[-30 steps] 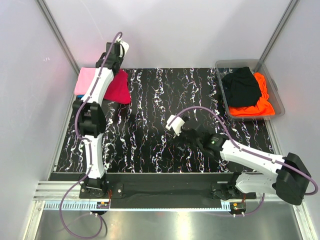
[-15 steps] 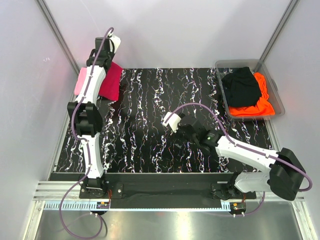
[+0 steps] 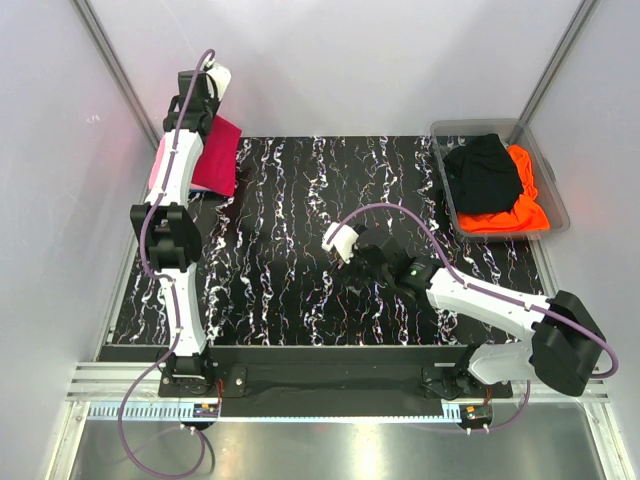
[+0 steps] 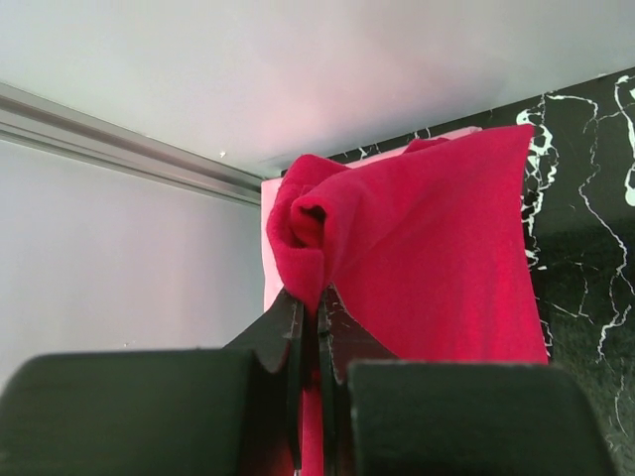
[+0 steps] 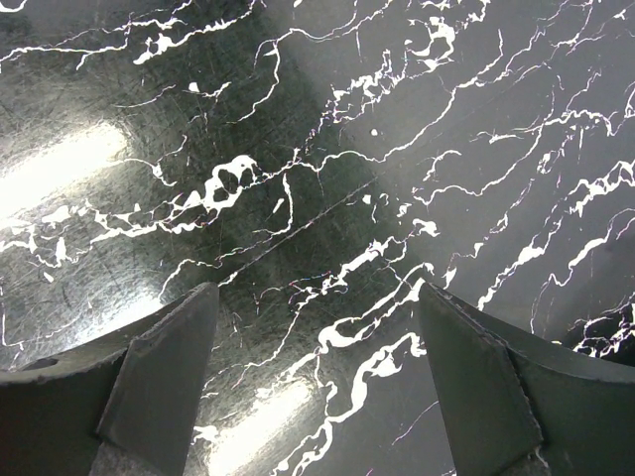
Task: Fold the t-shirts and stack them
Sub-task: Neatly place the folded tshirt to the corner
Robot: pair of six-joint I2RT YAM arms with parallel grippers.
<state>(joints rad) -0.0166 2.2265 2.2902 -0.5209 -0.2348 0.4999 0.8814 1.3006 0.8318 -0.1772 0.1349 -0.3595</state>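
**Item 1: light pink tee** (image 3: 157, 166). Lies flat at the far-left corner of the table (image 3: 300, 190), mostly hidden by the arm and the red cloth. Appears folded and looks to be stacked on a blue one.

**Item 2: left gripper** (image 3: 203, 100). Raised over the far-left corner. In the left wrist view its jaws are pinched all but together on a bunched edge of red cloth (image 4: 308, 317).

**Item 3: crimson-red tee** (image 3: 218, 155). Hangs from that pinch as a flat panel, its lower part draping over the pink tee's place. In the left wrist view it (image 4: 427, 248) falls smooth below a rolled knot at the grip, with pink (image 4: 270, 268) showing behind. Judged folded and about to be laid down, not yet released.

**Item 4: right gripper** (image 3: 358, 252). Sits low over mid-table, well apart from all cloth. The right wrist view shows both fingers spread wide (image 5: 317, 347) with only marbled tabletop between them; it holds nothing.

**Item 5: clear bin** (image 3: 555, 190). Stands at the far-right corner and holds unfolded stock.

**Item 6: black tee** (image 3: 482, 172). Crumpled in the bin.

**Item 7: bright orange tee** (image 3: 525, 208). Crumpled beside and partly under the black one.

**Progress, as judged:** two tees stacked, a third nearly placed, and at least two left to fetch, fold and stack.
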